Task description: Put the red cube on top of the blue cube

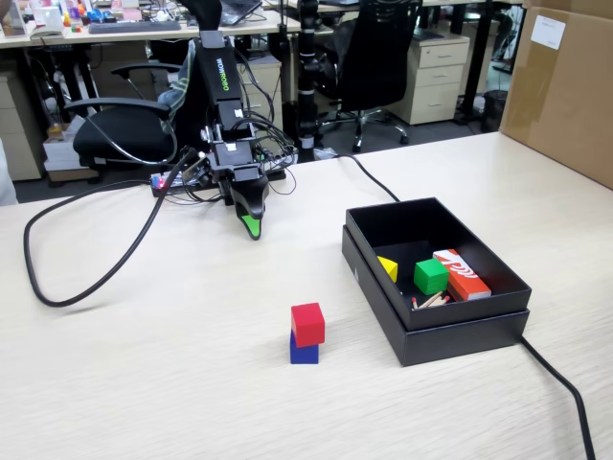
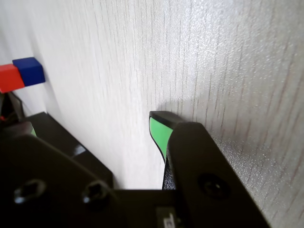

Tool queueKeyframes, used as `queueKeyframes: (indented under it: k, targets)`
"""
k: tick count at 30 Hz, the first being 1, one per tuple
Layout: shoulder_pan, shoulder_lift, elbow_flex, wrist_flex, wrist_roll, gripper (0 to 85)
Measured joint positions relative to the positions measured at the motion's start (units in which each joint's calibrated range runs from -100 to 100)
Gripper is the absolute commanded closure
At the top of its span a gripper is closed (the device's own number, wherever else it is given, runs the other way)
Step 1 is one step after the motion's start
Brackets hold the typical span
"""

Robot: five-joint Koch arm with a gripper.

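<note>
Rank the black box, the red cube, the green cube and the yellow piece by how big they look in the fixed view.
1. Black box, by far the largest.
2. Red cube and green cube look about alike; no ranking between them.
3. Yellow piece, smallest, though the box wall may hide part of it.

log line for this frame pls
stack: red cube on blue cube | gripper: clear of stack, empty, near arm base | black box: right of stack in fixed view

Red cube cut by wrist view's left edge; both gripper jaws show, second jaw at lower left.
</note>
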Motion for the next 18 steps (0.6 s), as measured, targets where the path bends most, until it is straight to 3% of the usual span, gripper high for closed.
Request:
queueKeyframes:
  k: [18]
  targets:
    - [-0.34,-0.52,-1.19,1.86,0.0,37.4]
